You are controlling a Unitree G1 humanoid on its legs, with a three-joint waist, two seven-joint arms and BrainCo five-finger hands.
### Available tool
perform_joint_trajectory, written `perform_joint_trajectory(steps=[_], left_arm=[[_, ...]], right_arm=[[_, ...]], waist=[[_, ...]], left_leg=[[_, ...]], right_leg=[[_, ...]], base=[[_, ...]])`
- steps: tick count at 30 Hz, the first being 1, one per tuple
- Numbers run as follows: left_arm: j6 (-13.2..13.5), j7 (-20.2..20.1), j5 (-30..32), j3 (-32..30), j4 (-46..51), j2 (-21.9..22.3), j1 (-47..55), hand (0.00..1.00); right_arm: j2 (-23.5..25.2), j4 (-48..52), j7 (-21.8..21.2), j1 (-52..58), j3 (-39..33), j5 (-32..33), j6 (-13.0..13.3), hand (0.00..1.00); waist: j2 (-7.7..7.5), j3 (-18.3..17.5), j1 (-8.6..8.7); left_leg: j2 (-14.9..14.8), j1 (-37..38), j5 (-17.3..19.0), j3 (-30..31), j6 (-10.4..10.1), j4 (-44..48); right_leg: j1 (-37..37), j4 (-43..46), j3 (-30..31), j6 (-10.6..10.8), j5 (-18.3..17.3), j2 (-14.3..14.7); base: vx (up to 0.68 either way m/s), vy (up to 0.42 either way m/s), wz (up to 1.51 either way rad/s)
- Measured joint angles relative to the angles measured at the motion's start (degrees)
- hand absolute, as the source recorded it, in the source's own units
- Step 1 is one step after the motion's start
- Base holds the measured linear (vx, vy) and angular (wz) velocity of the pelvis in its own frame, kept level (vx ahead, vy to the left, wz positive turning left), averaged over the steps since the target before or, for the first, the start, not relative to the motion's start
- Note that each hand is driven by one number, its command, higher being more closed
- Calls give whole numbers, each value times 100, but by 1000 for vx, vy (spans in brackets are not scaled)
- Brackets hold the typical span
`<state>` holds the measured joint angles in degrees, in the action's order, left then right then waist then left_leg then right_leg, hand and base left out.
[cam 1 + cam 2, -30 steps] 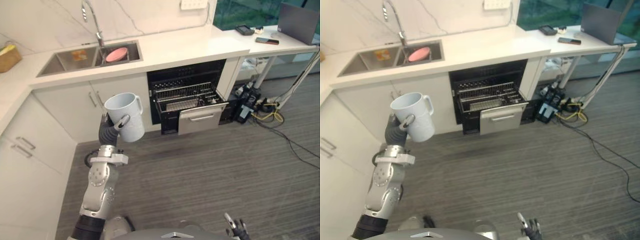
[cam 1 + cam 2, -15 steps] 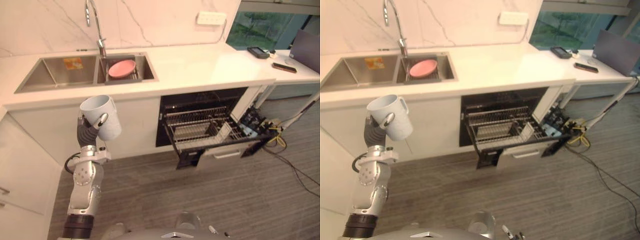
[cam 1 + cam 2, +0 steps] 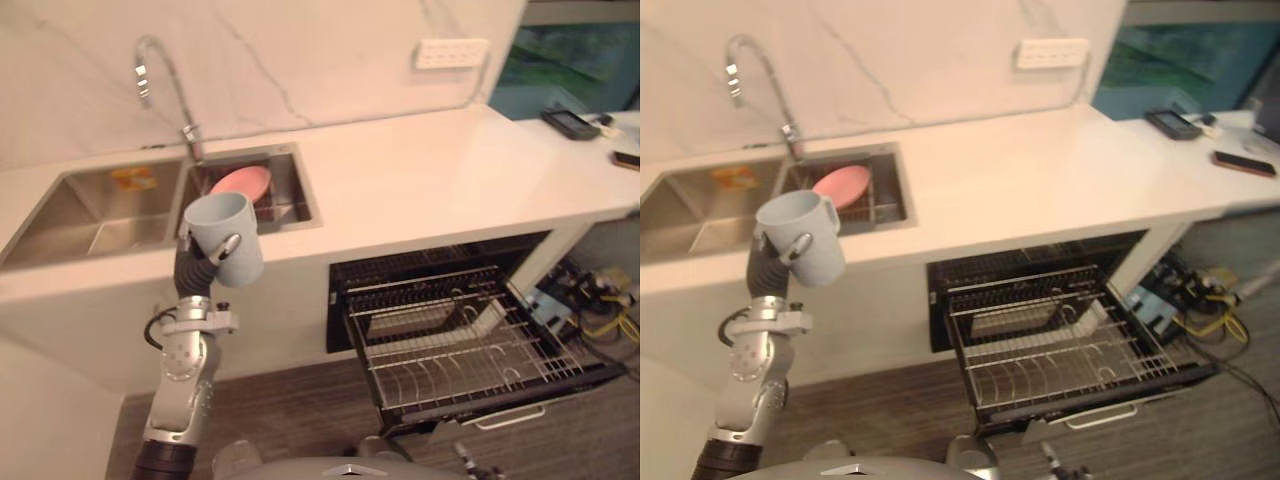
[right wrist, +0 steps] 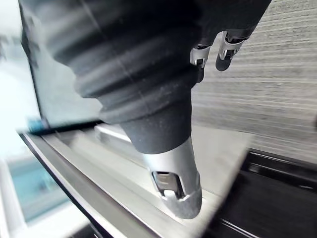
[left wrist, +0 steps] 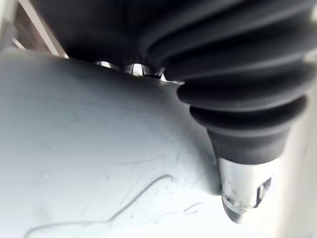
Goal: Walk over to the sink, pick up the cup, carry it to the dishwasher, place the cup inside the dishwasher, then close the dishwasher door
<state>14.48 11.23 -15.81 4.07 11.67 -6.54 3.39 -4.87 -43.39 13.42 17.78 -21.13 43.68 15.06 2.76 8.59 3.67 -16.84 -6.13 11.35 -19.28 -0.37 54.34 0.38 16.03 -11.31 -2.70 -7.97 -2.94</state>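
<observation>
A light blue cup (image 3: 224, 236) with a handle is held upright in front of the counter edge, my left hand (image 3: 227, 249) shut on it, thumb across its side. Close up, the cup's wall (image 5: 99, 163) lies against that thumb (image 5: 242, 193). Behind it is the steel double sink (image 3: 100, 225) with a pink plate (image 3: 243, 183) in the right basin. The dishwasher (image 3: 440, 300) stands open to the lower right, its wire rack (image 3: 465, 345) pulled out like a drawer over the floor. My right hand (image 4: 173, 183) hangs low by the door with relaxed fingers.
A curved faucet (image 3: 160, 80) rises behind the sink. The white counter (image 3: 430, 180) runs right, with dark devices (image 3: 570, 122) at its far end and a wall socket (image 3: 455, 52) above. Cables (image 3: 600, 310) lie on the floor to the right of the dishwasher.
The camera has moved closer to the counter and the dishwasher, so the rack now shows larger at lower right. The cup stays upright in my left hand.
</observation>
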Motion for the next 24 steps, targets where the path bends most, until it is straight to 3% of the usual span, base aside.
perform_joint_trajectory(steps=[3,4,5,6,7,10,15,20,22,24], left_arm=[[20,182,-43,-223,8,-117,7,100],[22,252,-101,-372,29,-185,5,100],[24,259,-139,-452,34,-197,-4,100],[25,274,-194,-569,29,-234,-8,100],[50,298,-276,-679,31,-329,-51,100],[125,271,-316,-754,134,-474,-50,100],[141,239,-290,-665,683,-450,-59,100],[57,143,-199,-657,792,-253,-61,100],[46,6,-199,-669,801,-177,-68,100],[31,-144,-199,-619,800,-117,-136,100]], right_arm=[[-58,651,715,30,-412,-19,108,0],[-94,966,961,50,-612,-12,117,0],[-114,1112,1061,70,-707,-9,125,0],[-117,1160,1133,48,-845,-10,143,0],[-14,1304,1237,89,-1088,-11,144,0],[258,1900,1361,113,-1582,-126,239,0],[272,3451,1406,50,-1619,-746,240,0],[299,4798,846,2,-1434,-1145,198,0],[321,5333,230,-7,-1135,-1254,193,0],[316,5688,-450,-2,-848,-1189,98,0]], waist=[[-45,-36,33],[-19,-97,35],[34,-143,54],[15,-208,90],[-208,-328,182],[-479,-441,241],[-532,-504,426],[-281,-488,550],[-187,-478,559],[-204,-467,578]], left_leg=[[397,201,106,493,-79,-2240],[557,409,-327,900,-111,-3398],[562,461,-671,997,-198,-3737],[573,594,-579,986,-534,-3890],[755,795,-552,850,-573,-4188],[1012,1031,-593,619,-510,-4551],[1185,1362,-648,335,-411,-4976],[1179,1442,-647,81,-374,-5150],[1112,1499,-615,-109,-402,-5148],[1071,1501,-606,-209,-409,-5146]], right_leg=[[-23,-41,628,212,53,-22],[-79,7,901,323,15,30],[-106,26,987,418,-26,77],[-117,61,1126,507,-78,73],[-154,29,1213,615,-101,-92],[-103,-159,1226,742,-29,-327],[-51,-354,1277,884,78,-447],[-49,-737,1444,898,311,-347],[-46,-931,1583,891,463,-262],[-44,-1085,1581,883,583,-234]], base=[[297,151,-121],[299,220,-117],[294,243,-102],[245,255,-49],[216,257,-35],[129,207,-26],[15,90,-28],[-39,19,-25],[-22,-7,-47],[-27,-18,-40]])
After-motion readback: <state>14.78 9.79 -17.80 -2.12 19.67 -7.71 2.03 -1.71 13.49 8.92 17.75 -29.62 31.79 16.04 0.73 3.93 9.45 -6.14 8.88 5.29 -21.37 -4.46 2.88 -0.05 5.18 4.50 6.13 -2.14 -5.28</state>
